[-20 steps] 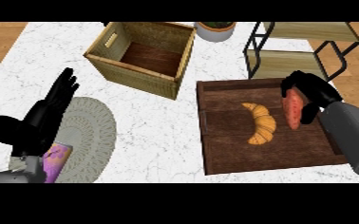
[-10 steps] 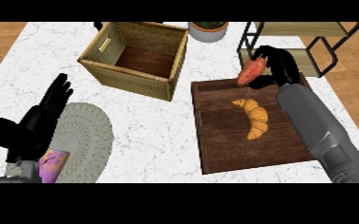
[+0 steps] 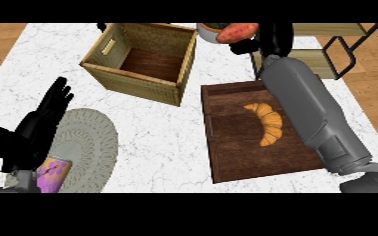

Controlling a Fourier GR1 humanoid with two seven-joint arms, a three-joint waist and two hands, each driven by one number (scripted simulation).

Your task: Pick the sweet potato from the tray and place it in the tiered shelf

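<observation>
White marble counter [image 3: 162, 145] lies below. Sweet potato [image 3: 238, 31] hangs beyond the tray [image 3: 235, 156], beside the shelf [image 3: 319, 60], jutting left from the right hand [image 3: 275, 36], whose fingers [image 3: 245, 46] curl round it. Left hand [image 3: 43, 117] rests open at the left edge.

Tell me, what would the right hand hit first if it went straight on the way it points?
Probably nothing visible: the right hand, curled round the sweet potato, points off the view's top edge; depth unclear.

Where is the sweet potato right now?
In the head view the sweet potato is near the top, right of centre, held in the right hand, between the crate and the shelf, beyond the tray.
</observation>
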